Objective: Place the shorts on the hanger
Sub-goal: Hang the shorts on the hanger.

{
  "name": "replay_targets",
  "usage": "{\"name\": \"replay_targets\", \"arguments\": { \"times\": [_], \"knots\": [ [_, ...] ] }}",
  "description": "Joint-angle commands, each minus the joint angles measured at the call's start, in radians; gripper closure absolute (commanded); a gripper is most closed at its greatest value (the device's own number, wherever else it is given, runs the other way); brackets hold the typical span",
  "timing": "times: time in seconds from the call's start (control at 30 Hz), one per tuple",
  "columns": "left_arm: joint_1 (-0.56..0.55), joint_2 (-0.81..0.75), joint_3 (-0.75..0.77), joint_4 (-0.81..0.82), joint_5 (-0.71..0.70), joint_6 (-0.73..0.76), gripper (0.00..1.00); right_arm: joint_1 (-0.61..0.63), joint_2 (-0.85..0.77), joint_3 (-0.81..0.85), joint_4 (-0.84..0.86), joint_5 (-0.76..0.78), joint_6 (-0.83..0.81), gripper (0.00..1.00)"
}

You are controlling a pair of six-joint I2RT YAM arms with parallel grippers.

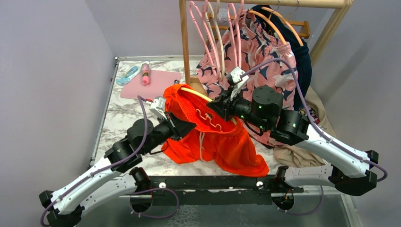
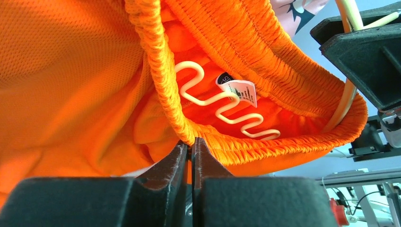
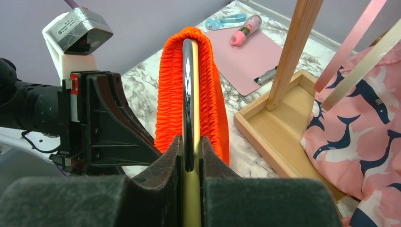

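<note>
The bright orange-red shorts (image 1: 213,142) hang over the middle of the marble table, their elastic waistband stretched over one end of the pale-yellow hanger (image 1: 196,94). My left gripper (image 2: 191,142) is shut on the waistband's edge from below. Inside the shorts (image 2: 71,71), the hanger's wavy bar (image 2: 222,106) shows beside a white label. My right gripper (image 3: 191,142) is shut on the hanger (image 3: 195,94), which runs straight away from it. The far end wears the gathered waistband (image 3: 168,90). In the top view the right gripper (image 1: 222,106) is at the top edge of the shorts.
A wooden rack (image 1: 184,42) at the back carries pink hangers (image 1: 203,28), orange hangers and shark-pattern shorts (image 1: 265,56). Its base tray (image 3: 279,127) lies close on the right. A pink clipboard (image 1: 151,82) and bottle (image 1: 145,74) lie back left. A beige garment (image 1: 298,153) lies under the right arm.
</note>
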Motion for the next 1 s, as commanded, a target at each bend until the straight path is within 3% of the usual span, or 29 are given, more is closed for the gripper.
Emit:
{"name": "replay_targets", "arguments": {
  "times": [0.0,0.4,0.7,0.97],
  "knots": [
    [-0.001,0.008,0.042,0.066,-0.027,-0.007,0.98,0.002,-0.013,-0.001,0.109,0.006,0.0,0.99],
    [-0.001,0.108,0.157,0.136,0.028,0.003,1.0,0.002,-0.004,-0.043,0.094,0.046,-0.047,0.99],
    [-0.001,0.128,0.111,0.161,0.066,-0.041,1.0,0.002,0.0,-0.067,0.124,0.04,-0.056,0.99],
    [-0.001,0.132,0.167,0.172,0.078,-0.032,1.0,0.001,0.05,-0.064,0.135,0.006,-0.056,0.99]
  ]
}}
